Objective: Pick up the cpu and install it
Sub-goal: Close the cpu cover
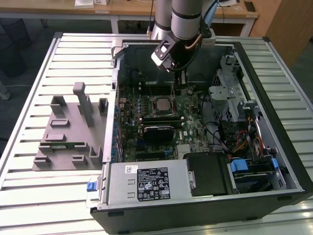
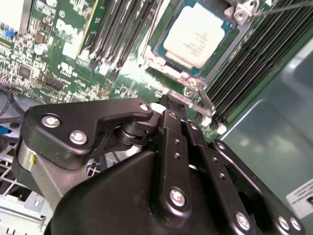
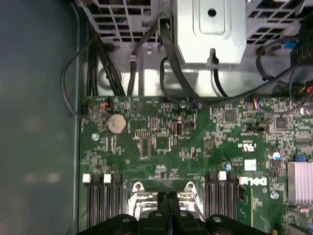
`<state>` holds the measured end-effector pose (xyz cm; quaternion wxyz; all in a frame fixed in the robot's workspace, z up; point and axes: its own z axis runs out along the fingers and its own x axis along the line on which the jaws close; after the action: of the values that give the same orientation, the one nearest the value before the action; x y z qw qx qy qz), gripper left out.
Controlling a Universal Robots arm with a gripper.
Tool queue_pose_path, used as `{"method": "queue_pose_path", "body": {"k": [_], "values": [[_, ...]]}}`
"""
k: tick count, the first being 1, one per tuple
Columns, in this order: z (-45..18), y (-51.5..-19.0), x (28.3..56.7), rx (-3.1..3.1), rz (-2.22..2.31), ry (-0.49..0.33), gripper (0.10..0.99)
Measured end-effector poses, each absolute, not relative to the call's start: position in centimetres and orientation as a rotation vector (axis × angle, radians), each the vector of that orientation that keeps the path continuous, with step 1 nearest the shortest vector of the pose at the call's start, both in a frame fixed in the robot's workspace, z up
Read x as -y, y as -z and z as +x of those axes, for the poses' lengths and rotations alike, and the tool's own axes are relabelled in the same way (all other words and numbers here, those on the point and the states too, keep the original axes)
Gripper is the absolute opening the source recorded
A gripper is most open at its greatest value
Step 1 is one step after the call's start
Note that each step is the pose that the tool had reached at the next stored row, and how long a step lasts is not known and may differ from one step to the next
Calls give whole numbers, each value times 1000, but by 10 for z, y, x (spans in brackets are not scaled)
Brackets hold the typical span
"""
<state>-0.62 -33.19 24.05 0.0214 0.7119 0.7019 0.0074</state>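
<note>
Arm: the grey arm (image 1: 186, 17) stood over the open computer case (image 1: 288, 161), which lay on its side on the slatted tabletop (image 1: 29, 98).

Gripper: the gripper (image 1: 179, 87) hung low inside the case, over the motherboard (image 1: 195, 129). In the exterior view it was just beside the socket, on that view's right. In both wrist views its black body was in the foreground (image 2: 164, 100) (image 3: 168, 196).

Fingers: the fingers (image 3: 163, 203) were pressed together tip to tip, and nothing showed between them. In the second wrist view their tips lay close to the socket's edge; whether they touched it could not be told.

Cpu: the cpu (image 2: 198, 35) sat flat in the socket (image 2: 171, 71), pale silver top upward, with a metal frame around it. The exterior view showed it near the middle of the board (image 1: 160, 104), apart from the gripper.

Memory slots: long dark memory slots (image 2: 122, 29) ran along both sides of the socket.

Board details: a round coin battery (image 3: 116, 123) sat on the green board, and dark cables (image 3: 171, 63) ran up to a metal drive cage (image 3: 210, 29).

Outside the case: a grey fixture (image 1: 63, 142) with upright blocks stood on the tabletop at the exterior view's left.

Near end of the case: a labelled silver power supply box (image 1: 146, 183) sat there.
</note>
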Motion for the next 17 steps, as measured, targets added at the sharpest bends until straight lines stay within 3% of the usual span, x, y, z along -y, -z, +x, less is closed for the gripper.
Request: {"method": "queue_pose_path", "body": {"k": [17], "values": [[-26, -223, 333, -2176, 2208, -21, 106]]}}
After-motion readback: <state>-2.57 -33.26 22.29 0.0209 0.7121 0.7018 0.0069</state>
